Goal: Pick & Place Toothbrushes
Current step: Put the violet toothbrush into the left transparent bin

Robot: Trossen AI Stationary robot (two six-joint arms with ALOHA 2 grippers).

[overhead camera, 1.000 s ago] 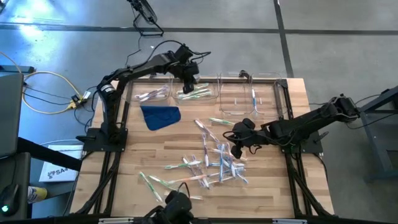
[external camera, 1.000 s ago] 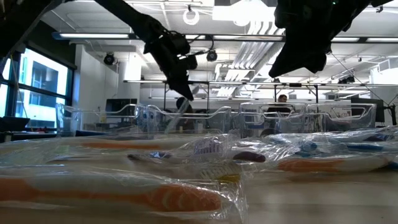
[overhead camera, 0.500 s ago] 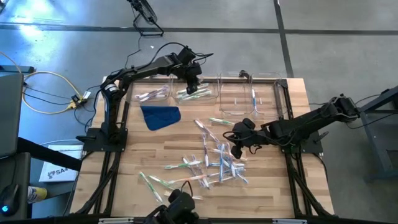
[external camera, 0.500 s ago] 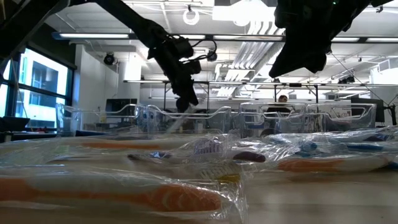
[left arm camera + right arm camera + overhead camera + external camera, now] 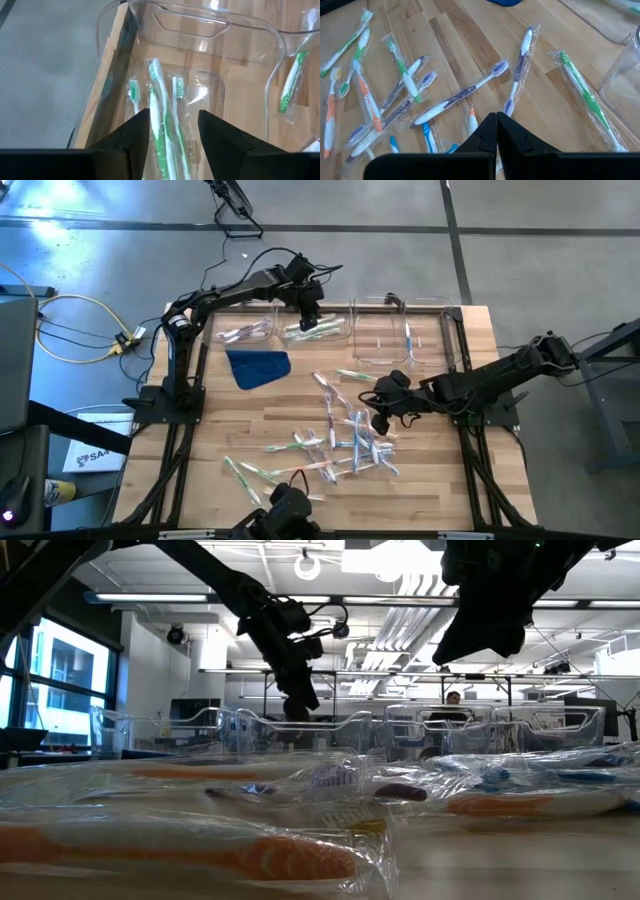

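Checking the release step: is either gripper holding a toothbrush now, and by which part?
Neither. The left gripper stands open above the green toothbrushes lying in the clear bin. The right gripper is shut on nothing above the scattered toothbrushes.

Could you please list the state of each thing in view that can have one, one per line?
Left pincer: open, empty, above the bin of green toothbrushes.
Right pincer: shut, empty, hovering over the loose pile.
Green toothbrushes: wrapped, lying in the bin.
Clear bin: upright, holding toothbrushes.
Loose toothbrushes: wrapped, scattered flat on the table.
Blue cloth: spread flat, lying on the table.
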